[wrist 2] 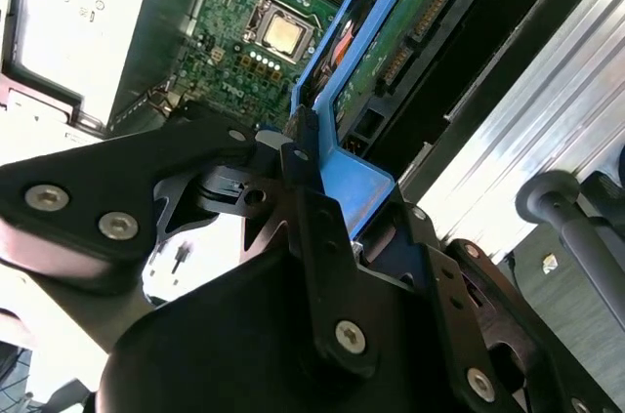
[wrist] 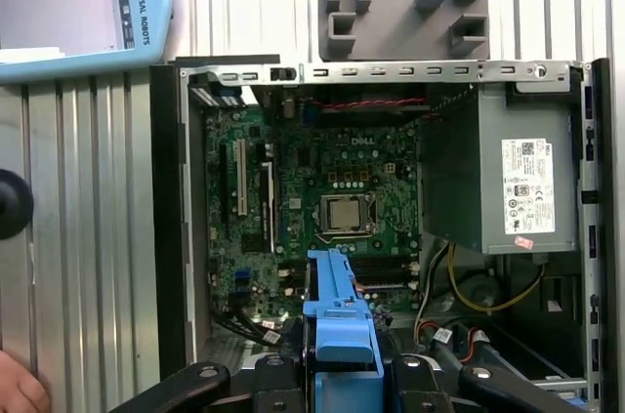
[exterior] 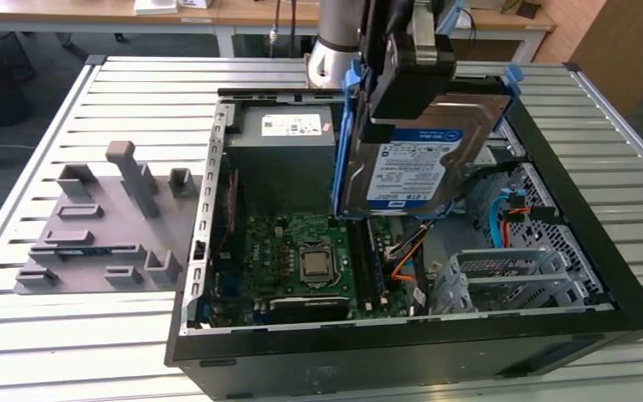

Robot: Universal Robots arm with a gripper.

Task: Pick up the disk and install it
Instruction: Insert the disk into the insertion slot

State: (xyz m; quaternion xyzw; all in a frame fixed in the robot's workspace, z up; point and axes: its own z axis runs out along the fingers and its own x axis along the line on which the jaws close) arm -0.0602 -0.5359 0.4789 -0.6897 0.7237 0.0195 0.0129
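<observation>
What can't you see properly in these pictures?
Exterior view: the disk has its upper end hidden behind the tool gripping it.
Exterior view: the disk covers part of the computer case inside.
First wrist view: a hand is cut off by the picture's edge.

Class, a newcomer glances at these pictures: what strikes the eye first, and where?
The disk hangs tilted above the open computer case, the jaws shut on its blue frame. Below it lies the green motherboard; a grey moulded fixture sits on the slatted table at the exterior view's left.
</observation>
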